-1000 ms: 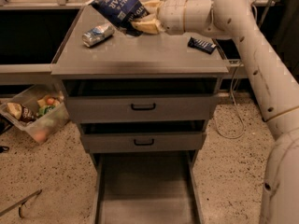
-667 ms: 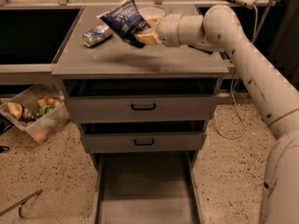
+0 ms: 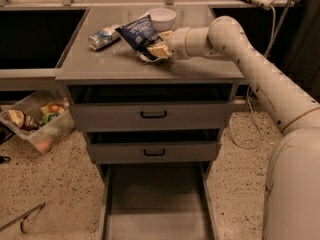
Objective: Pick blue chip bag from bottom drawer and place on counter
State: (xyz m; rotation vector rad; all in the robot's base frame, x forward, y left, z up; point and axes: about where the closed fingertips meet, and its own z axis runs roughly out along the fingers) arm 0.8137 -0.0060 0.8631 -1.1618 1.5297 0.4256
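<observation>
While its jaws pinch the blue chip bag (image 3: 139, 32), the gripper (image 3: 156, 50) low over the counter (image 3: 110, 66); bottom drawer (image 3: 155, 209) open.

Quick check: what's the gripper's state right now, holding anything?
Gripper: closed on the blue chip bag, over the counter.

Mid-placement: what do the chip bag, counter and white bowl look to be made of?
The blue chip bag, held by the gripper above the counter, looks like foil or plastic film, creased and glossy. The counter looks like smooth grey metal with a soft sheen. The white bowl: ceramic or plastic, cannot tell.
</observation>
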